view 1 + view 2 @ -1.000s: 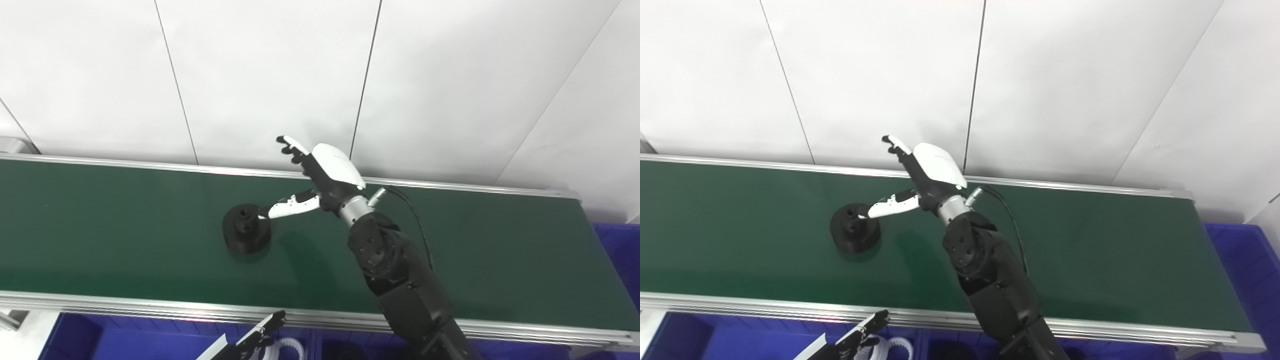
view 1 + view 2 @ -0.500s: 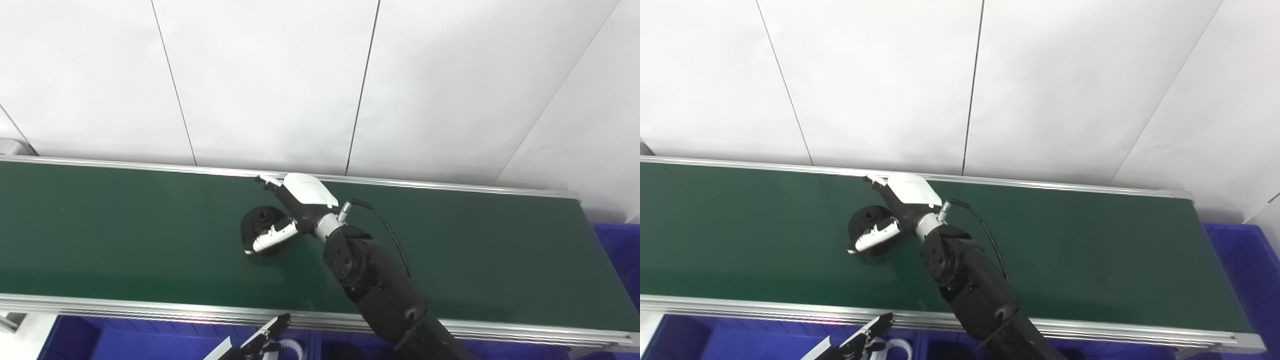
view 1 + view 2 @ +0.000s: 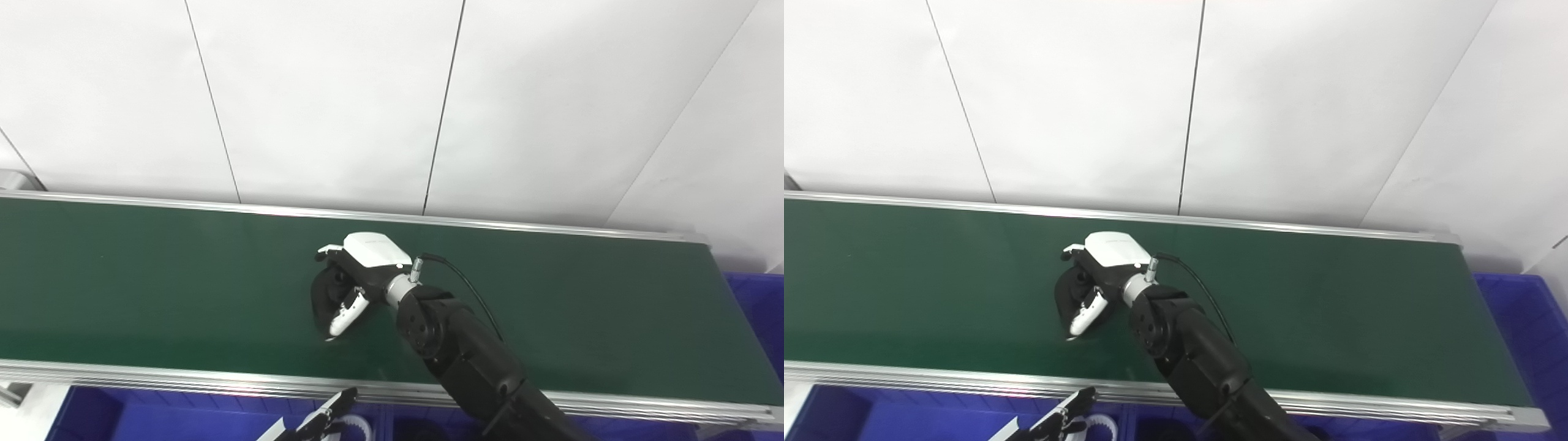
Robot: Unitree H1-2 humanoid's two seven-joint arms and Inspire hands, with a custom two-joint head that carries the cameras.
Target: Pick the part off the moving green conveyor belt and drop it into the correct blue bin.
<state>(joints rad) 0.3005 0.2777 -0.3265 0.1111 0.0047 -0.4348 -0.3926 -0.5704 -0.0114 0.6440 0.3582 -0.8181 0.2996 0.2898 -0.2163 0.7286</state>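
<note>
Below green belt, blue bin (holding white ring).

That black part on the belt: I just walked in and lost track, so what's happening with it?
The right hand is wrapped around the black part on the green conveyor belt, fingers over the top and thumb along its near side. The part looks tilted but not clearly lifted off the belt. The left hand waits low by the blue bins, holding nothing that can be seen.
</note>
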